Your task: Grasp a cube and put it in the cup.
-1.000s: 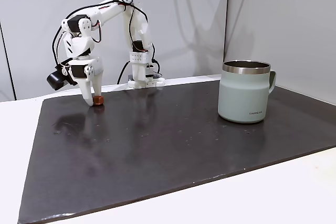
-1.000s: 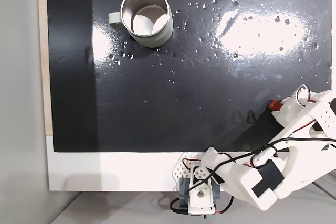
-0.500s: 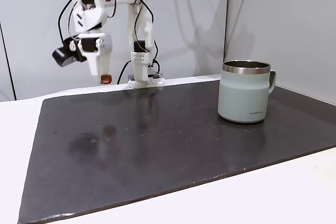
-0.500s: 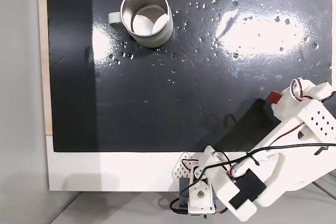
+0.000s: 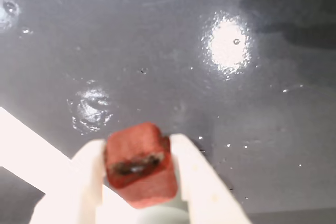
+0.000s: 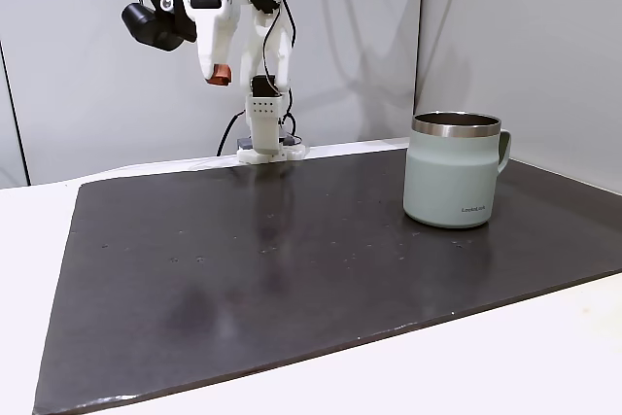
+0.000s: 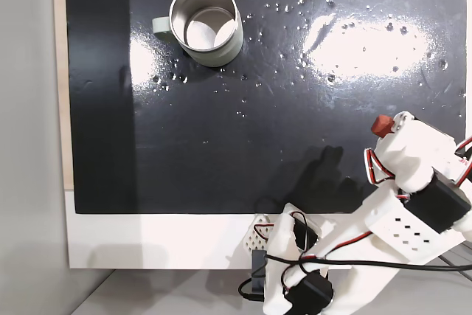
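Cube [image 5: 139,163] in end effector [image 5: 140,182], aloft.

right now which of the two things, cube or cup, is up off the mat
The cube: the gripper holds it pinched high above the dark mat. The green cup stands on the mat, upright and apart.

Matte cube [image 5: 140,163], steel-rimmed cup [image 6: 457,170], glossy dark mat [image 6: 321,259]

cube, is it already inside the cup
No, the cube is clamped in the hand high above the mat, far from the cup.
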